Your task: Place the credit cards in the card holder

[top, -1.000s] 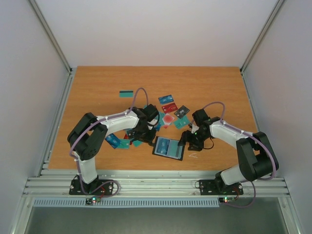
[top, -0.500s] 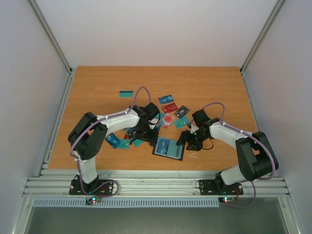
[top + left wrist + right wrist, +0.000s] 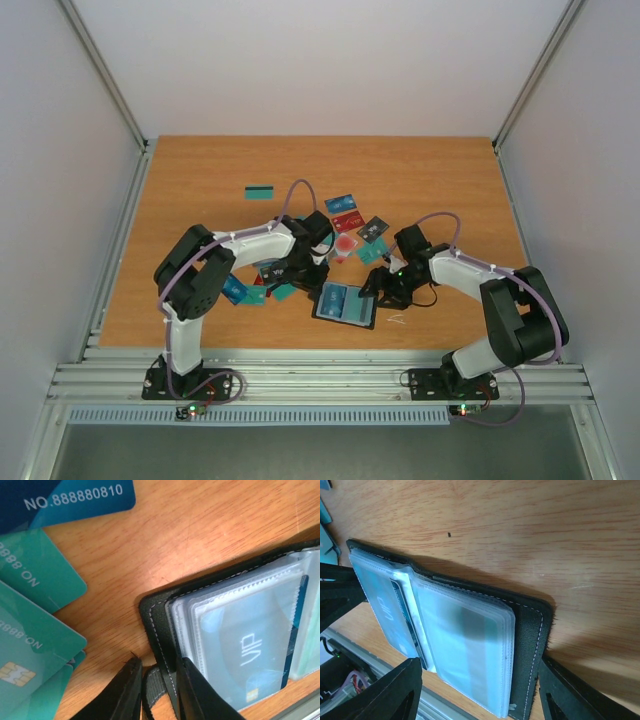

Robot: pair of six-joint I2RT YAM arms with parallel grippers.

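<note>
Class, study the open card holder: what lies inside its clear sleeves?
In the card holder, a blue card marked VIP shows through the clear sleeves on one side, a teal card on the other. Sleeves beneath are covered, their contents hidden.

Card holder (image 3: 532, 625) lying open on wooden table (image 3: 545, 525), frame centre; clear sleeves showing blue VIP card (image 3: 395, 615) at left; right gripper (image 3: 479, 680) fingers spreading wide, bottom corners.

Black card holder (image 3: 532, 635) with white stitching, teal, blue, red credit cards (image 3: 345, 222), orange wood-grain table (image 3: 200, 200)
</note>
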